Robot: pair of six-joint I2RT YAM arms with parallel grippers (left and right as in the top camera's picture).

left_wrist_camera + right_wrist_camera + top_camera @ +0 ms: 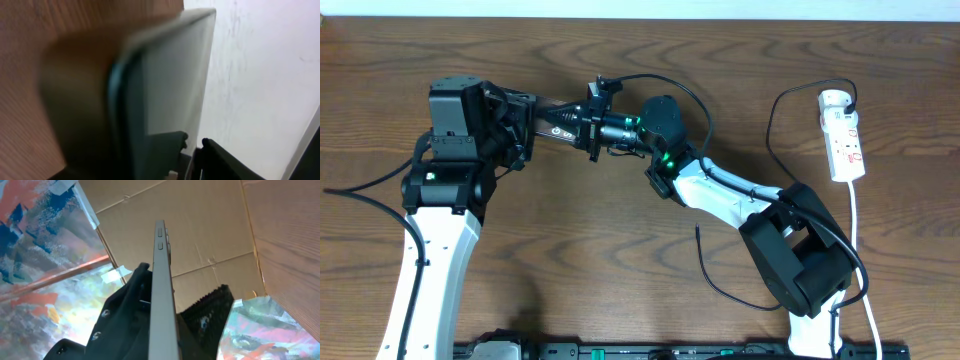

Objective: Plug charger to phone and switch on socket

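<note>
Phone (159,255), showing its slim silvery edge with two side buttons, is being pinched by the right pincer (177,287); whether the left pincer (585,125) is spread, I cannot tell.

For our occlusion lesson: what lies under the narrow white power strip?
Brown wooden table shows around the white power strip; the part directly beneath is covered.

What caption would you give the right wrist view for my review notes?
Right gripper shut on the phone, held edge-on with its side buttons visible, against a cardboard backdrop.
</note>
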